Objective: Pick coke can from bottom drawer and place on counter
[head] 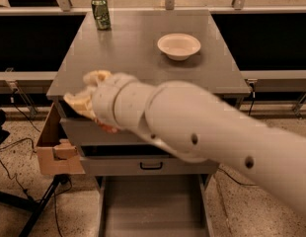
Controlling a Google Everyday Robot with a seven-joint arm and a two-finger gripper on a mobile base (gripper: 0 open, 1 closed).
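My gripper (pixel 87 96) is up at counter height, in front of the front left edge of the grey counter (pixel 138 58). It is shut on the coke can (pixel 107 128). Only a red sliver of the can shows under the gripper; the rest is hidden by the hand and wrist. The bottom drawer (pixel 153 209) is pulled open below, and the part of its flat grey floor that shows holds nothing. My thick white arm crosses the view from the lower right.
A green can (pixel 100 13) stands at the counter's back left. A white bowl (pixel 178 46) sits right of the middle. A cardboard box (pixel 53 149) hangs at the cabinet's left side. A black-handled drawer (pixel 151 165) is above the open one. Cables lie on the floor at left.
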